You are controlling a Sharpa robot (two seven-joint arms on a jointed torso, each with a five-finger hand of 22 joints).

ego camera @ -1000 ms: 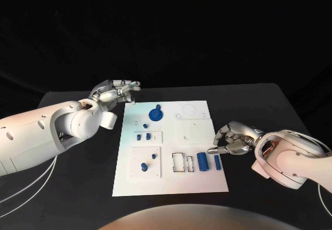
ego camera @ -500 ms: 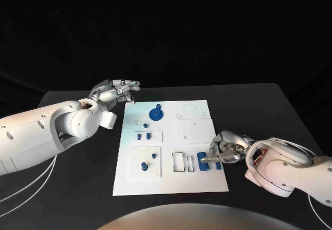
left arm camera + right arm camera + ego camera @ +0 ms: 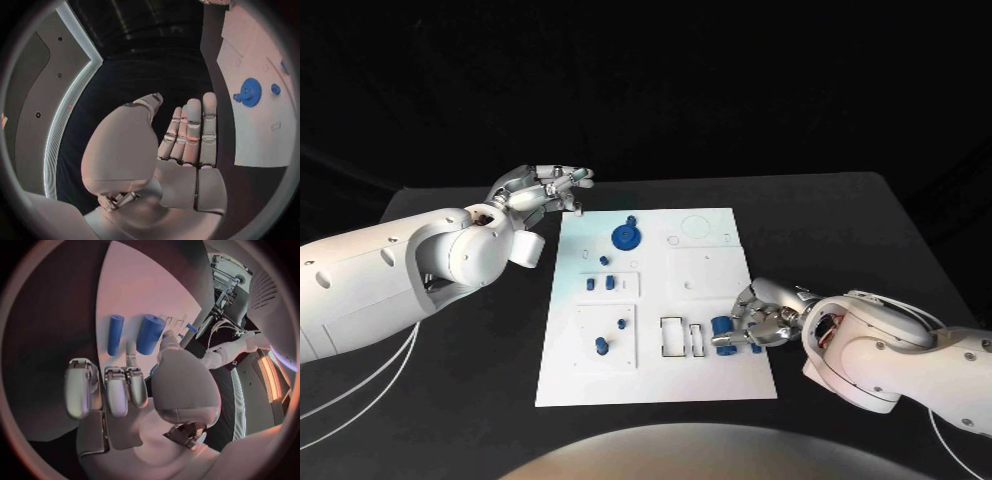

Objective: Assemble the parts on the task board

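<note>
On the black table [image 3: 473, 330], the white task board [image 3: 704, 385] carries blue parts [image 3: 626, 237].

Black tabletop [image 3: 848, 215], matte surface, rounded far corners, white cables [image 3: 358, 400] trailing over its near left edge, dark backdrop [image 3: 646, 80] behind the tabletop
</note>
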